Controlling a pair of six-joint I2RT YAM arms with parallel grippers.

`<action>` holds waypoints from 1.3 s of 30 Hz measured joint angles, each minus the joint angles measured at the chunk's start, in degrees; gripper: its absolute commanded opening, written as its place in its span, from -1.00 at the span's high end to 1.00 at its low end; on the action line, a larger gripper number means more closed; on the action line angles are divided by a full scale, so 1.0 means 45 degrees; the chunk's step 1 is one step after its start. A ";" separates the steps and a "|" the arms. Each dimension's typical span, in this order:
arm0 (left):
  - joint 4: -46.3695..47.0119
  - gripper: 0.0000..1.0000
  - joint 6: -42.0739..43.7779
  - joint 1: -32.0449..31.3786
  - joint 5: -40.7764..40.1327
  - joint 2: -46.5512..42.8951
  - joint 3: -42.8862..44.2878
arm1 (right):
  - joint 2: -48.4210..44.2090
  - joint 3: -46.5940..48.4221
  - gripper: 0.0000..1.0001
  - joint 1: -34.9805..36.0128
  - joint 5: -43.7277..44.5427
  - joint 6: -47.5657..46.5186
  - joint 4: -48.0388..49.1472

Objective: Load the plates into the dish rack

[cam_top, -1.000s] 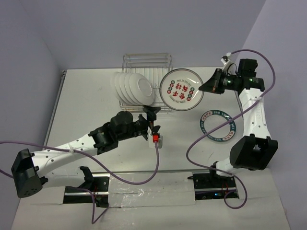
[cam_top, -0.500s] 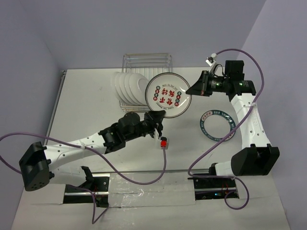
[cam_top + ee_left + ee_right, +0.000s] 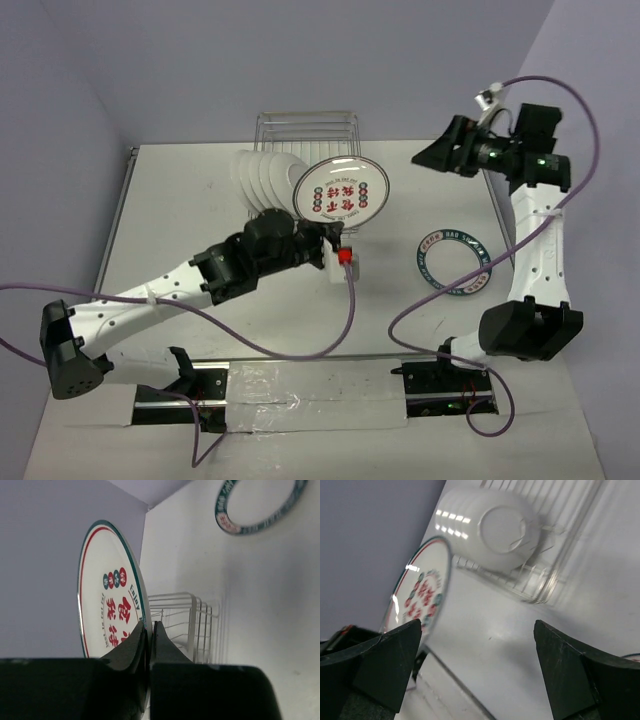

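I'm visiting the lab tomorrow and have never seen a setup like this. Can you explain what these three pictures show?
Two white robot arms are bolted to a table, each ending in a two-finger gripper. The wide picture looks down from above; the other two come from cameras on the wrists. The left gripper is shut on the rim of a decorated plate, held face up beside the wire dish rack, which holds several white plates. The right gripper is open, holding nothing. A teal-rimmed plate lies flat on the table.
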 measured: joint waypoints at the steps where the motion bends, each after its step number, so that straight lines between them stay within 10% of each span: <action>1: -0.0563 1.00 -0.0860 0.0155 0.0214 0.0044 0.0709 | 0.0204 0.0461 -1.00 -0.0665 -0.0097 0.0000 0.0039; 9: -0.2424 1.00 -1.1851 0.4488 0.1851 0.2166 0.7480 | 0.0894 0.0699 -1.00 -0.2317 -0.0039 -0.0359 0.0267; 18: -0.2467 1.00 -2.1624 0.8257 0.4056 0.5168 0.8053 | 0.0899 -0.0121 -1.00 -0.2414 0.0544 -0.1311 0.0107; 39: -0.0228 1.00 -2.4854 0.9408 0.5323 0.6960 0.7101 | 0.0903 -0.0957 -1.00 -0.2569 0.1418 -0.2759 -0.0563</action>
